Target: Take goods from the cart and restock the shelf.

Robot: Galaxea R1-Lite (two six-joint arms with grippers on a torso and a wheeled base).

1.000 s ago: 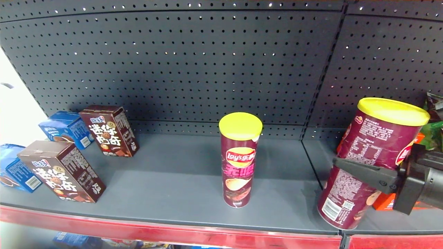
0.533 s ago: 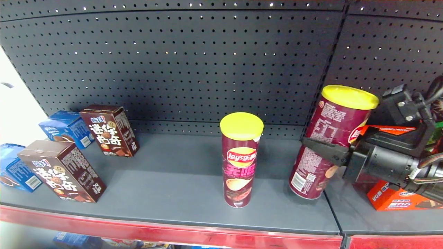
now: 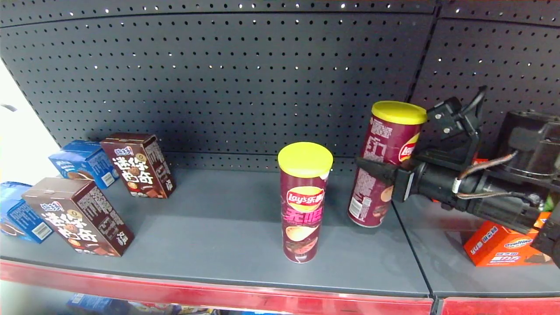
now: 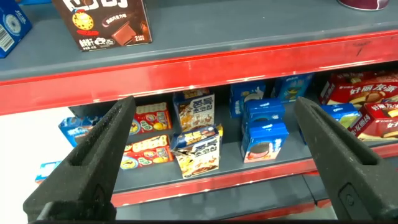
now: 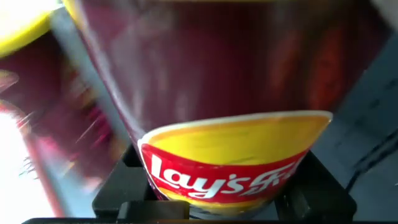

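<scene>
A maroon chip can with a yellow lid [image 3: 302, 205] stands upright near the middle of the grey shelf [image 3: 210, 227]. To its right and a little farther back, a second can of the same kind [image 3: 393, 131] is tilted, with its base just above or on the shelf board. My right gripper [image 3: 379, 169] is shut on this second can around its middle, coming in from the right. In the right wrist view the held can [image 5: 230, 93] sits right against the camera. My left gripper [image 4: 211, 162] is open with nothing between its fingers, in front of the shelf's red edge [image 4: 249, 59].
Two brown cookie boxes [image 3: 139, 165] [image 3: 78, 216] and blue boxes [image 3: 83, 162] lie at the shelf's left. An orange box [image 3: 496, 247] sits at the right, under my right arm. A black pegboard [image 3: 218, 78] backs the shelf. The lower shelf holds several boxes [image 4: 199, 137].
My right gripper has carried the tilted can from the shelf's front right edge leftward and deeper in, to just right of and behind the standing can. Everything else on the shelf stayed put.
</scene>
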